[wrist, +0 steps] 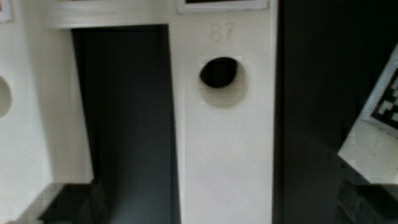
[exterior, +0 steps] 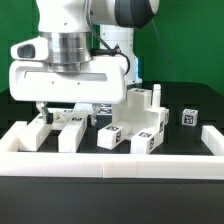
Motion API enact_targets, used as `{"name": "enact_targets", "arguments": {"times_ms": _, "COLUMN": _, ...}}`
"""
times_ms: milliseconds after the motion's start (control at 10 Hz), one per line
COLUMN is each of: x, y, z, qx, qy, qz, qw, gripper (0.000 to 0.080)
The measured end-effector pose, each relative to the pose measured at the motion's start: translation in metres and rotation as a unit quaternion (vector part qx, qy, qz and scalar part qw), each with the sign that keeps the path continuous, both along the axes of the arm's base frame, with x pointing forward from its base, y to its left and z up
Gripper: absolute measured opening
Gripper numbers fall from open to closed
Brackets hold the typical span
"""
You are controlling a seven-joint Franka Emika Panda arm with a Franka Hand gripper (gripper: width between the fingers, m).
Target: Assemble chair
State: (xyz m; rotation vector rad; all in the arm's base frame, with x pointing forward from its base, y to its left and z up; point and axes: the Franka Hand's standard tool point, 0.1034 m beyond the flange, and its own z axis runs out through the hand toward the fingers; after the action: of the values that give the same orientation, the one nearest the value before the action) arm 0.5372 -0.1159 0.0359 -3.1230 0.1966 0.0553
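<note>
The chair is still in loose white pieces on the black table (exterior: 190,140), all close behind the low white border wall (exterior: 110,162). Four square leg-like blocks (exterior: 70,131) lie in a row touching or just behind the wall. A taller stepped piece (exterior: 143,104) stands just behind that row, and a small tagged cube (exterior: 188,117) sits apart, further along the wall toward the exterior view's right. The gripper (exterior: 62,108) hangs low over the blocks nearest the wall's other end, under its broad white wrist housing (exterior: 70,80). The wrist view shows a white bar down the middle with a round dark hole (wrist: 219,71) and a tag (wrist: 377,100) at its edge. The pincer stands wide open and grips nothing.
</note>
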Motion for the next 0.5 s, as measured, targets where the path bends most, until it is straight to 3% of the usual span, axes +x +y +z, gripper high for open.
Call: {"name": "enact_targets", "arguments": {"times_ms": 500, "x": -0.0051, "y": -0.0009, "z": -0.0088, "qx": 0.000, "qy": 0.008, "qz": 0.001, "qw": 1.000, "gripper": 0.0649}}
